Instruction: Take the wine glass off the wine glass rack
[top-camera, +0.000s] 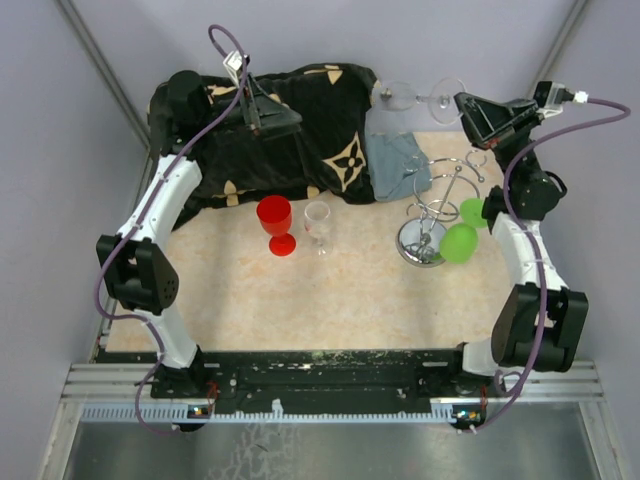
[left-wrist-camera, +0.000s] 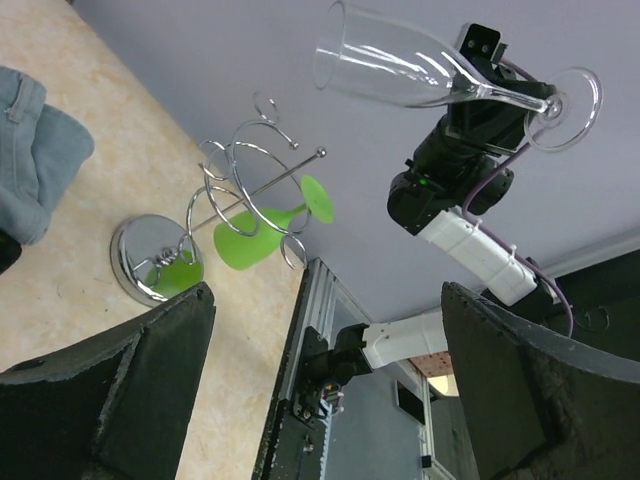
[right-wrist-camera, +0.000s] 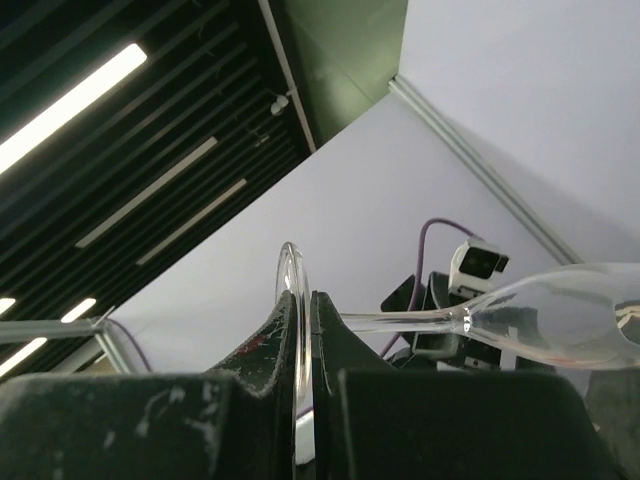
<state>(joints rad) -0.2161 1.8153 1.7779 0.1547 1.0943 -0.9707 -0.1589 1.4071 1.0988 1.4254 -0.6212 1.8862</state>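
The silver wire wine glass rack (top-camera: 440, 207) stands at the right on its round mirror base (top-camera: 415, 243); the left wrist view shows it too (left-wrist-camera: 245, 190). One green glass hangs on its loops. My right gripper (top-camera: 462, 103) is shut on the foot of a clear wine glass (top-camera: 420, 97) and holds it sideways in the air beyond the rack, clear of it. The right wrist view shows the foot (right-wrist-camera: 290, 290) pinched between the pads and the stem (right-wrist-camera: 400, 322) running right. My left gripper (top-camera: 262, 120) is open and empty above the black cloth.
A black patterned cloth (top-camera: 300, 150) covers the far left of the table, with a blue-grey cloth (top-camera: 397, 160) beside it. A red goblet (top-camera: 275, 224) and a small clear glass (top-camera: 318, 226) stand upright mid-table.
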